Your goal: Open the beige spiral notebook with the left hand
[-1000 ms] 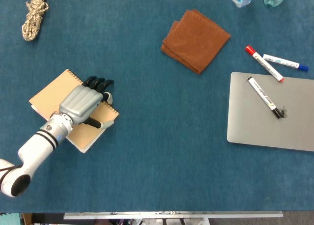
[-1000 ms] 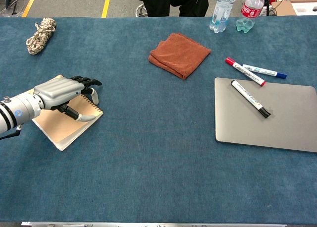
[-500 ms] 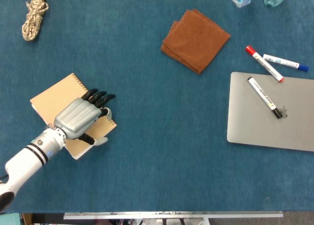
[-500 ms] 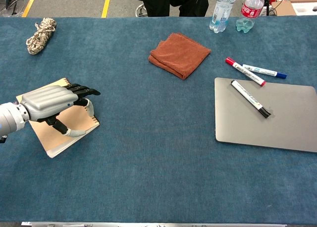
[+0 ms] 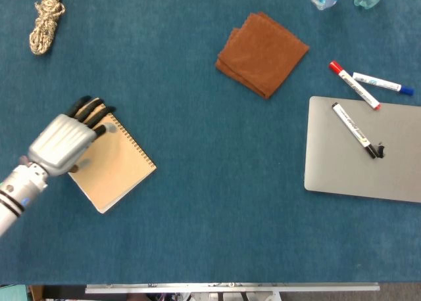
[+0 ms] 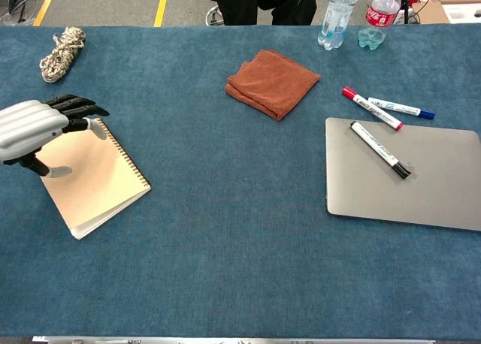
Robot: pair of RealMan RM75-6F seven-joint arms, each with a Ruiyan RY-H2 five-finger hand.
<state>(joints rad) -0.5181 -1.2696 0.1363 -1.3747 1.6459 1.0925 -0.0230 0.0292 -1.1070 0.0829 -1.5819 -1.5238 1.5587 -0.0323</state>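
Observation:
The beige spiral notebook lies flat with its cover down at the left of the blue table, its wire spine along the upper right edge. My left hand hovers over the notebook's far left corner, dark fingertips spread and pointing away from me. In the chest view the left hand is raised above the notebook, thumb hanging down, with nothing held. The corner under the hand is hidden. My right hand shows in neither view.
A coiled rope lies at the far left. A folded brown cloth sits mid-table. At the right is a grey laptop with a marker on it, two more markers beyond it, and bottles at the far edge.
My left hand has slid off the notebook's spine side to the left and lifted over its far left corner. The notebook shifted slightly toward me and stays flat.

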